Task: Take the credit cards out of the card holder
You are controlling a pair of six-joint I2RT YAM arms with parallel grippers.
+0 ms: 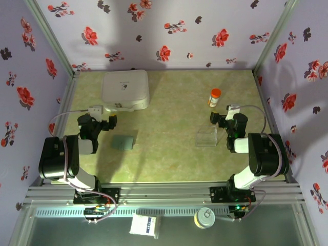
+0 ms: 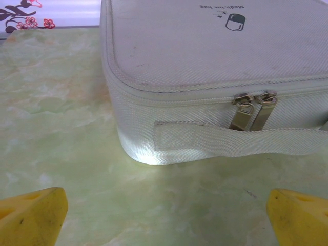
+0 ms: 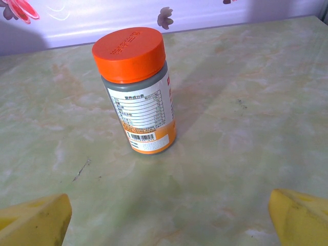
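Note:
The card holder is a small flat grey-blue wallet lying on the green table, just right of the left arm. The credit cards are hidden. My left gripper hovers above and to the left of the card holder, apart from it and pointing toward the back. It is open, with its yellow fingertips far apart over bare table and nothing between them. On the right side of the table my right gripper is open too, its yellow fingertips spread wide with nothing between them.
A big white zipped bag sits at the back left, close ahead of the left gripper. An orange-capped bottle stands upright ahead of the right gripper. A clear plastic tray lies just left of the right arm.

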